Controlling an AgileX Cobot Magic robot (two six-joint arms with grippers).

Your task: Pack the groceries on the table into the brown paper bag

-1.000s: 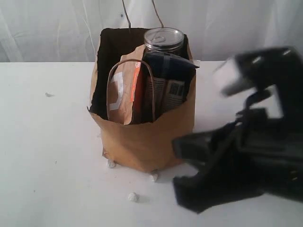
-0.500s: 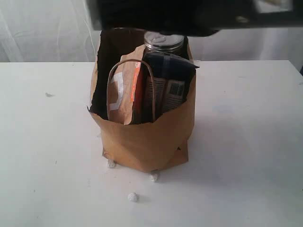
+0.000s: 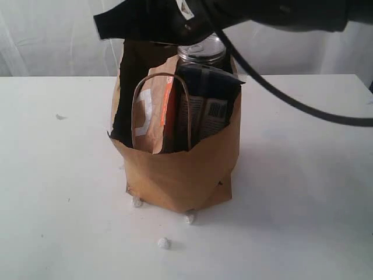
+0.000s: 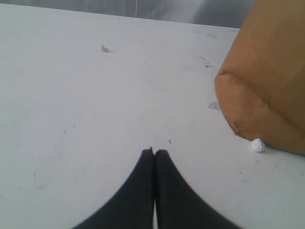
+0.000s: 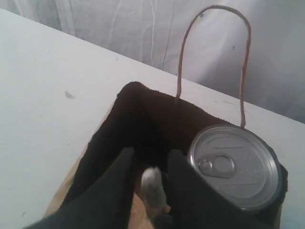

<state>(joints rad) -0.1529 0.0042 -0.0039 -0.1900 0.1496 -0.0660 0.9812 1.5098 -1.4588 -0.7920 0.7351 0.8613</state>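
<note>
The brown paper bag stands upright mid-table. In it I see the dark can, the long dark-blue packet and the brown pouch with orange strip. My right arm hangs over the bag's mouth. In the right wrist view my right gripper is above the dark inside of the bag beside the can, shut on a small blurred whitish thing, seemingly the small carton. My left gripper is shut and empty, low over the table left of the bag. Juice bottle and jar are out of view.
Three small white crumbs lie by the bag's foot, one at the front and one at its corner. The rear handle loop stands up behind the can. A black cable sags over the table's right. A white curtain closes the back.
My right arm swung up from the table's front right, crossed the top of the view and now hangs over the bag's mouth. The bag and its contents have not moved.
</note>
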